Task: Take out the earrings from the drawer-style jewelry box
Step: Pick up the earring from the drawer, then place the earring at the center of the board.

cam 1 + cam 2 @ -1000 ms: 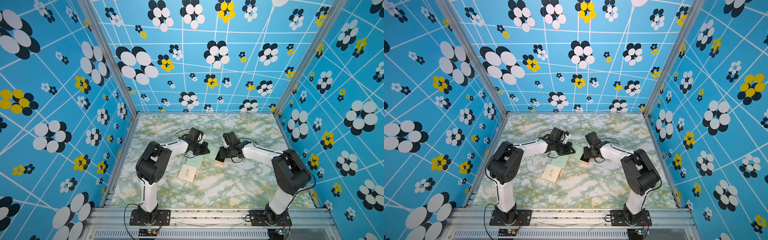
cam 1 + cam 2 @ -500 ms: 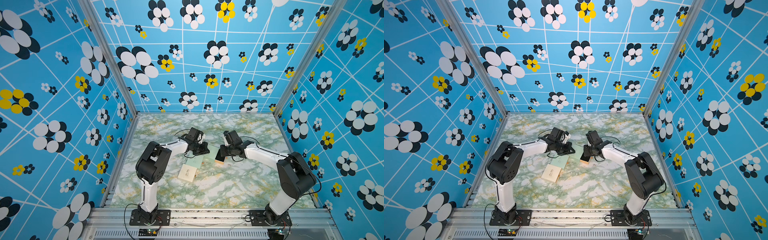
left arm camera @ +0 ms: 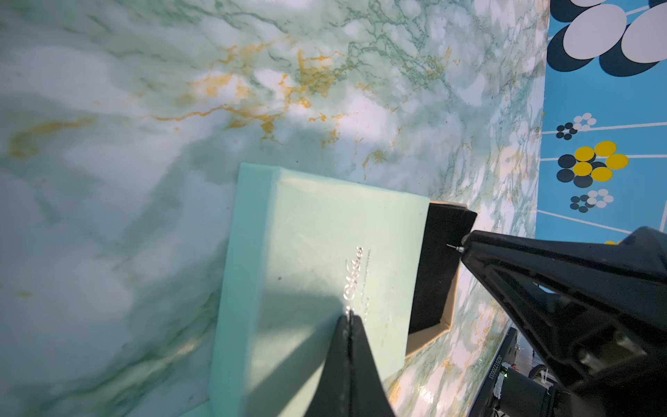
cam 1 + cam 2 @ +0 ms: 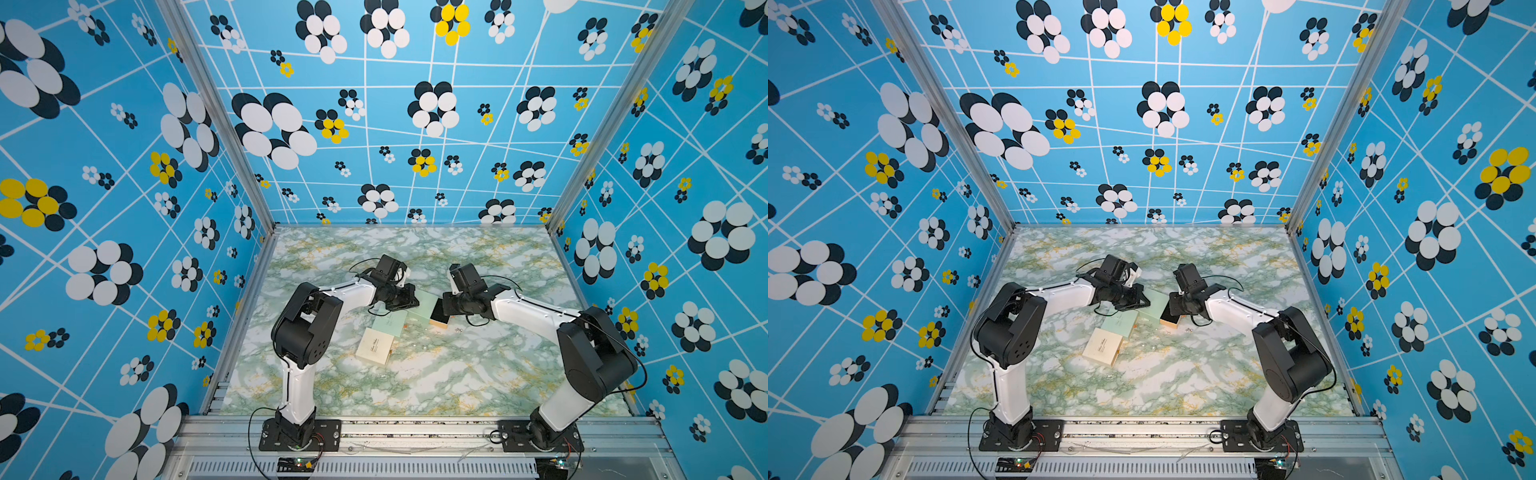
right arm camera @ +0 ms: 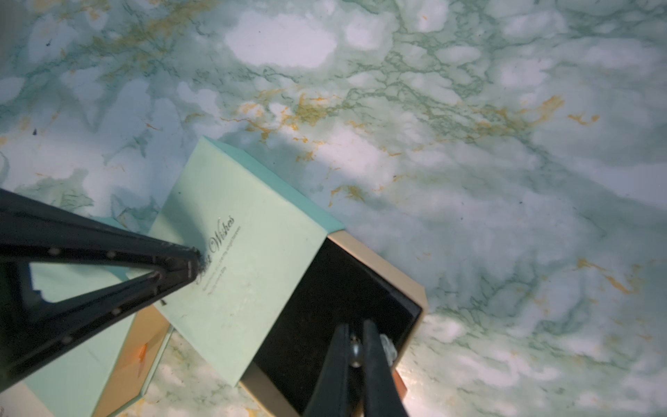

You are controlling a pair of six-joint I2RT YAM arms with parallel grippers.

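In both top views you see the earrings (image 4: 457, 330) (image 4: 1188, 330) only as specks, too small to tell apart. The right wrist view's edge cuts off the drawer (image 5: 325, 307); the left wrist view blurs the lettering (image 3: 355, 278) on the box (image 3: 306, 231).

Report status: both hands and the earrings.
Left hand shut, tips on box sleeve. Right hand shut on pearl earring over open drawer. Nothing blocking the lift.

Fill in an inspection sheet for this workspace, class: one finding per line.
Surface: marbled table.
Job's things: mint box, its black-lined drawer pulled out; loose earrings on the table.
Clutter: cream box, second mint box.
Grippers: left gripper shut, tips on the mint box; right gripper shut on a pearl earring over the drawer.
Cables: black loops at the wrists.
Surroundings: blue flowered walls.
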